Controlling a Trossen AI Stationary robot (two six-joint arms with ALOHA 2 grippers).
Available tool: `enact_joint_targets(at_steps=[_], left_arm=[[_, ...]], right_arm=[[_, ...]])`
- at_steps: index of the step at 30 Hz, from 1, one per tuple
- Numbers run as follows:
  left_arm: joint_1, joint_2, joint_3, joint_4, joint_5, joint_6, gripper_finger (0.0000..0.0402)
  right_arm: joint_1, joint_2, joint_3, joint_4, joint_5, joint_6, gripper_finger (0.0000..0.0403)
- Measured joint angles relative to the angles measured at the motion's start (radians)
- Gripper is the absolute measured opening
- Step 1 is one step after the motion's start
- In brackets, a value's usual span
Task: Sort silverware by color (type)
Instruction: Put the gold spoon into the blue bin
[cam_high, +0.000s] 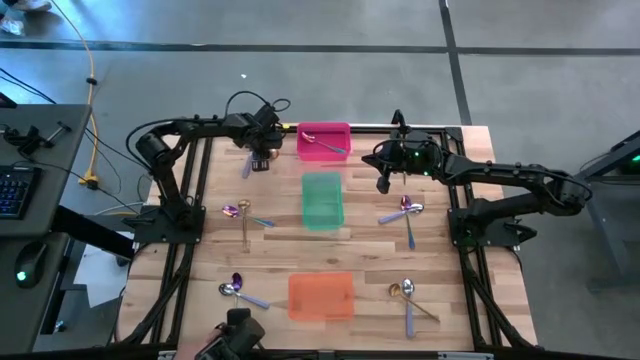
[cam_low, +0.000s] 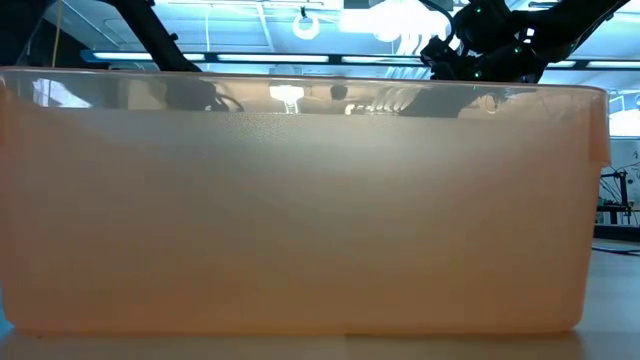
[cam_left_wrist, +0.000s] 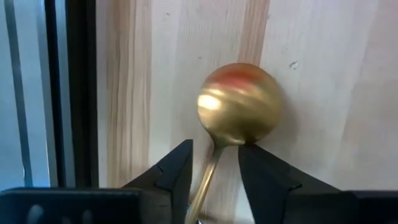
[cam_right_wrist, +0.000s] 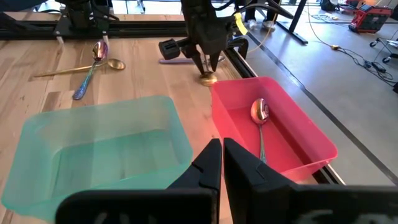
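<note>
Here, left gripper (cam_left_wrist: 214, 180) is closing around a round-bowled gold spoon (cam_left_wrist: 239, 104).

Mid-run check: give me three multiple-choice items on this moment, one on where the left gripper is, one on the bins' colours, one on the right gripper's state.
1. Where is the left gripper?
A. Over the orange bin
B. Beside the pink rectangular plastic bin, at the table's far edge
C. Over the green bin

2. Going from the far edge to the near edge, the three bins run:
A. Pink, translucent green bin, orange bin
B. Green, orange, pink
C. Orange, pink, green

3. What state is the right gripper in?
A. Shut on a gold spoon
B. Wide open
C. Shut and holding nothing

Answers: 1 B, the high view puts it left of the pink bin, and its wrist view shows the round-bowled gold spoon between its fingers. 2 A, the high view shows that order. 3 C, its wrist view shows the fingers together with nothing between them.
</note>
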Motion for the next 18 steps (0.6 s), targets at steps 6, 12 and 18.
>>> enact_joint_targets(at_steps=[6,12,18], left_arm=[[0.001,0.001,0.000,0.006,0.017,0.000,0.0027],[0.001,-0.005,0.001,0.000,-0.012,-0.001,0.0009],[0.002,-0.079,0.001,-0.003,-0.003,-0.054,0.0004]], right_arm=[[0.000,0.000,0.000,0.000,0.000,0.003,0.0000],[0.000,0.000,0.000,0.000,0.000,0.003,0.0000],[0.000,0.000,0.000,0.000,0.000,0.005,0.0000]])
